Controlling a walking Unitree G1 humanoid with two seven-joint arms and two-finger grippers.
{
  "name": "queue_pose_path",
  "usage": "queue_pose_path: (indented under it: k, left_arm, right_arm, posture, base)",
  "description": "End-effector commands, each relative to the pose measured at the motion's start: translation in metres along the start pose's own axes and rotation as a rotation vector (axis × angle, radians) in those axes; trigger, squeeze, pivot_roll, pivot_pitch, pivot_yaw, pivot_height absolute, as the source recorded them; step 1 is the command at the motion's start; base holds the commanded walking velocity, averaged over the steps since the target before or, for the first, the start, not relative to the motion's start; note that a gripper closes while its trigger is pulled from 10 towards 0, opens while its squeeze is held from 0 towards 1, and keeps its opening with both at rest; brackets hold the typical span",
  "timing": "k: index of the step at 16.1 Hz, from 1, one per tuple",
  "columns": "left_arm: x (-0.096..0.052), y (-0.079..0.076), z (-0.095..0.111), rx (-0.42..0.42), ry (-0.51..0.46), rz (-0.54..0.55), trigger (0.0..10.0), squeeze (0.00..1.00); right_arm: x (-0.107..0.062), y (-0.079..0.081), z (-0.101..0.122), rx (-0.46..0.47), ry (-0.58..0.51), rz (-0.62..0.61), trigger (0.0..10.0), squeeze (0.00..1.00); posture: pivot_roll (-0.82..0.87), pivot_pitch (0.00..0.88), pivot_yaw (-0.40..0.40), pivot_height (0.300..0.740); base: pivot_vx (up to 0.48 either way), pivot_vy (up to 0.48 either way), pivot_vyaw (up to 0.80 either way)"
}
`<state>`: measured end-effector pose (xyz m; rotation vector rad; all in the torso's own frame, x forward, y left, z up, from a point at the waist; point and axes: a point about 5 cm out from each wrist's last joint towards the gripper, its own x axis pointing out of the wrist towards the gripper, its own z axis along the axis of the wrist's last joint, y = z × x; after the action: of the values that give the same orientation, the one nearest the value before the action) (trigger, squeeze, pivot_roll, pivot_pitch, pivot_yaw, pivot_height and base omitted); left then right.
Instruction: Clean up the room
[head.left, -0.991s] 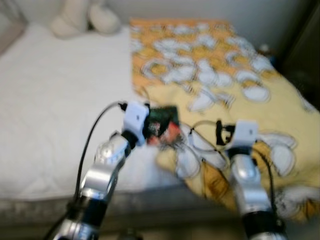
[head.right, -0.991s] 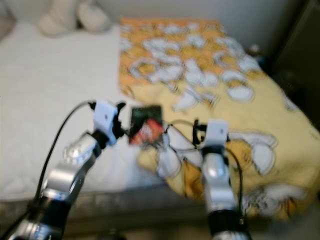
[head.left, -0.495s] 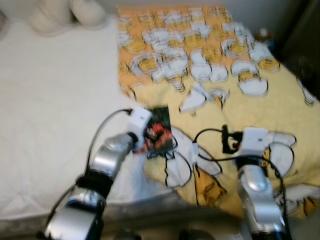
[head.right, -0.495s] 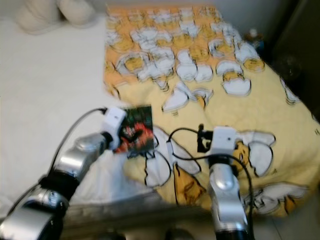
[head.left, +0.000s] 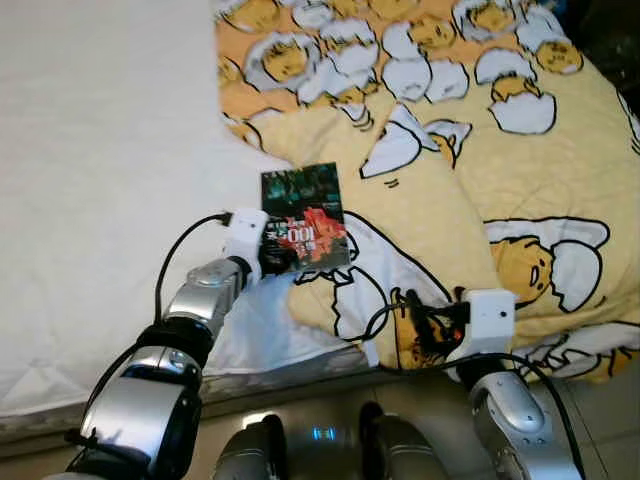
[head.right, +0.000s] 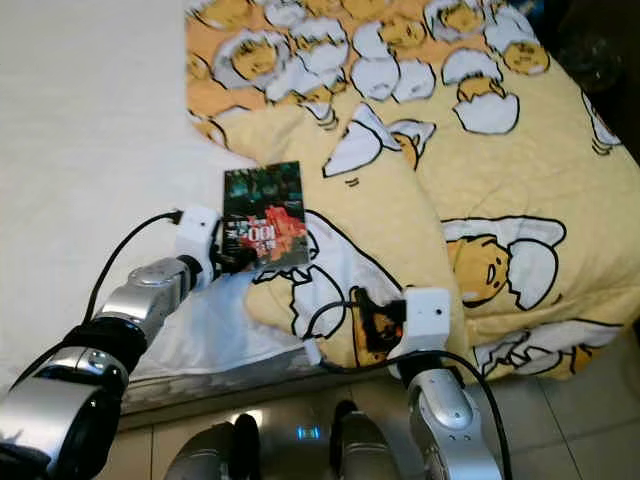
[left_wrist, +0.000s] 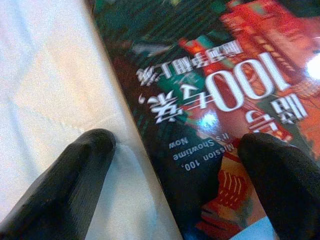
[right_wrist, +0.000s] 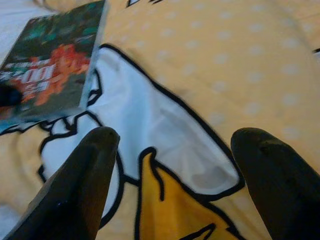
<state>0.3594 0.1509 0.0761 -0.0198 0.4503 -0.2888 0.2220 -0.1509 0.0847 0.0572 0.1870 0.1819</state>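
A dark green and red book (head.left: 303, 218) lies flat on the bed, partly on the white sheet (head.left: 100, 180) but mostly on the yellow blanket (head.left: 470, 190). My left gripper (head.left: 268, 252) is at the book's near left corner. It is open: one finger (left_wrist: 75, 175) rests on the sheet and the other finger (left_wrist: 280, 170) is over the cover (left_wrist: 210, 100). My right gripper (head.left: 415, 315) hovers open above the blanket's near fold, to the right of the book (right_wrist: 50, 80), with nothing between its fingers (right_wrist: 85, 175).
The yellow blanket with egg cartoon prints covers the right half of the bed and hangs over the near edge (head.left: 560, 350). Tiled floor (head.left: 600, 420) shows at the lower right. My own body stands against the bed's front edge (head.left: 320, 440).
The camera has tilted down and come closer to the bed. My left gripper has reached the book's corner. My right arm has drawn back toward the bed's near edge.
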Motion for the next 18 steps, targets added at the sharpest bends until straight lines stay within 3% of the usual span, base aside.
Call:
queue_pose_path:
  k: [1,2,3,5,6,7,8,14,18]
  left_arm:
    - [-0.001,0.007,-0.004,-0.167,0.011,0.025,10.0,0.00]
    - [-0.002,0.010,-0.001,-0.324,-0.021,0.021,10.0,0.00]
    - [-0.002,0.012,0.002,-0.393,-0.040,0.016,10.0,0.00]
    - [-0.003,0.015,0.002,-0.480,-0.061,0.012,10.0,0.00]
    - [-0.003,0.016,0.001,-0.498,-0.064,0.017,9.3,0.00]
    - [-0.004,0.018,0.000,-0.520,-0.069,0.022,0.5,0.00]
    - [-0.004,0.017,-0.001,-0.548,-0.072,0.012,0.0,0.00]
    - [-0.002,0.003,-0.010,-0.606,-0.082,-0.082,0.0,0.00]
    - [0.001,-0.009,-0.001,-0.648,-0.143,-0.183,0.0,0.00]
  right_arm:
    - [-0.005,0.005,-0.001,0.022,0.023,0.044,10.0,0.00]
    - [-0.007,0.006,0.000,0.031,0.028,0.062,10.0,0.00]
    - [-0.009,0.008,0.000,0.040,0.030,0.077,10.0,0.00]
    - [-0.012,0.016,0.001,0.075,0.030,0.136,10.0,0.00]
    - [-0.012,0.019,0.001,0.081,0.034,0.159,10.0,0.00]
    - [-0.012,0.022,0.001,0.085,0.040,0.178,10.0,0.00]
    - [-0.013,0.023,0.002,0.087,0.047,0.182,10.0,0.00]
    - [-0.014,0.026,0.001,0.103,0.059,0.190,10.0,0.00]
    - [-0.016,0.029,-0.001,0.112,0.067,0.195,10.0,0.00]
  posture:
    - [-0.14,0.329,0.035,0.740]
    - [-0.15,0.333,0.034,0.740]
    - [-0.15,0.336,0.033,0.740]
    - [-0.15,0.340,0.032,0.740]
    - [-0.15,0.342,0.032,0.740]
    - [-0.15,0.342,0.032,0.740]
    - [-0.15,0.343,0.030,0.740]
    - [-0.15,0.341,0.035,0.740]
    - [-0.15,0.340,0.040,0.740]
  base:
    - [0.000,0.000,0.00]
    - [0.000,0.000,0.00]
    - [0.000,0.000,0.00]
    - [0.000,0.000,0.00]
    - [0.000,0.000,0.00]
    - [0.000,0.000,0.00]
    - [0.000,0.000,0.00]
    - [0.000,0.000,0.00]
    - [0.000,0.000,0.00]
